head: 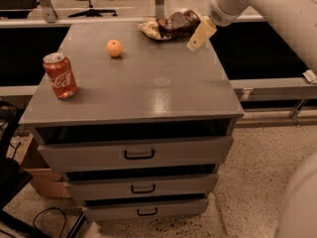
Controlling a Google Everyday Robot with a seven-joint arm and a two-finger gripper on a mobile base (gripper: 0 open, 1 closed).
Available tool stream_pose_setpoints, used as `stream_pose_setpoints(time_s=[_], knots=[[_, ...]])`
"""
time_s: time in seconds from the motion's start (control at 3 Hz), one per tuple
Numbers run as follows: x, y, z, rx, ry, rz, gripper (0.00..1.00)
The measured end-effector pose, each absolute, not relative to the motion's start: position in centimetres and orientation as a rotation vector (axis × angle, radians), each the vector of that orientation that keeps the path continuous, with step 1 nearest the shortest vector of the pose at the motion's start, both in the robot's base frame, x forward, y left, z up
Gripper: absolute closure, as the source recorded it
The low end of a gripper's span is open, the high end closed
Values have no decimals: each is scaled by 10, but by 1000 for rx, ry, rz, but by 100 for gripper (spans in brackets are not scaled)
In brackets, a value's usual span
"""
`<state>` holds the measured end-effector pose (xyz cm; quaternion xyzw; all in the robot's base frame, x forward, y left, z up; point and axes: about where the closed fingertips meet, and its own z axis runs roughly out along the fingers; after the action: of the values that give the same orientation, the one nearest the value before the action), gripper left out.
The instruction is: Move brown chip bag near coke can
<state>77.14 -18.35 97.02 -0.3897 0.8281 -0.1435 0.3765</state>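
i am reading coke can as red with white script, brown chip bag dark-brown and tan, gripper beside it cream, cabinet grey.

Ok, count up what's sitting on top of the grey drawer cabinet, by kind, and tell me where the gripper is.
Coke can: 1
Brown chip bag: 1
Orange fruit: 1
Total: 3
The gripper is by the back right corner of the cabinet top, just right of the bag.

Crumpled brown chip bag at far edge, gripper just beside, red coke can upright front-left
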Motion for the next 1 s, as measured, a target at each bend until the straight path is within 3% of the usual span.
stream_pose_setpoints(time_s=[0.67, 1.0], knots=[[856, -156, 958, -998, 2026, -254, 0], [857, -156, 957, -998, 2026, -254, 0]])
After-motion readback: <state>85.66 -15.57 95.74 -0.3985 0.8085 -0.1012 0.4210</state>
